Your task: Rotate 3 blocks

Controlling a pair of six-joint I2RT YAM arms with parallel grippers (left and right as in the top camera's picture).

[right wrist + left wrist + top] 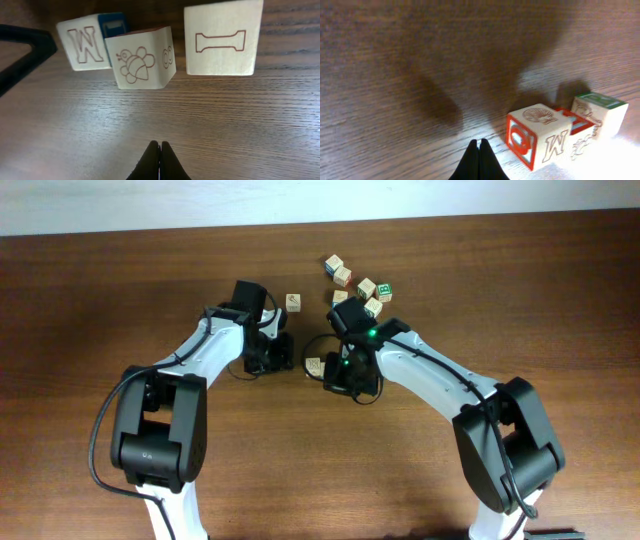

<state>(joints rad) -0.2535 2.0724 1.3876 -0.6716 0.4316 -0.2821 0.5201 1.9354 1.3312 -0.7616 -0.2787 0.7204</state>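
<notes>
Wooden and pale, the red-sided block (537,135) sits on the bench (395,75) just beside my left end effector (479,160), clear of its 2 tips, which are pressed together and empty. I see the blue-sided block (85,42) and the tan block (222,37) ahead of my right end effector (160,159), likewise closed on nothing.

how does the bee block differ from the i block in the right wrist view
The bee block shows a bee drawing; the I block shows a letter. The bee block sits skewed, two faces visible; the I block faces the camera squarely, one face visible. Both are pale wood with reddish outlines.
</notes>
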